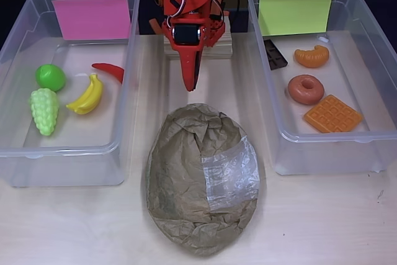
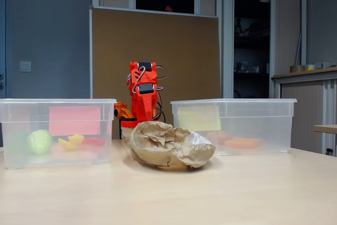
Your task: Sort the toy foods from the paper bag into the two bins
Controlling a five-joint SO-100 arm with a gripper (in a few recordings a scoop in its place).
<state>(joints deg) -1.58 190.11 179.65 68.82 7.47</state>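
Observation:
The crumpled brown paper bag (image 1: 200, 176) (image 2: 169, 144) sits open like a bowl between the two clear bins, its plastic window facing up. The pink-labelled bin (image 1: 18, 48) (image 2: 58, 130) holds a green ball (image 1: 50, 77), pale-green grapes (image 1: 45, 110), a yellow banana (image 1: 87, 95) and a red chili (image 1: 110, 71). The yellow-green-labelled bin (image 1: 372, 48) (image 2: 253, 125) holds a dark chocolate bar (image 1: 274, 54), an orange croissant (image 1: 311, 57), a brown donut (image 1: 305, 89) and an orange waffle (image 1: 332, 114). My orange gripper (image 1: 191, 84) points down just behind the bag, shut with nothing in it.
The arm's base (image 1: 198, 44) stands on a wooden block at the back, between the bins. Bare table (image 1: 322, 221) lies in front of the bag and bins. A brown board (image 2: 158, 51) stands behind the arm.

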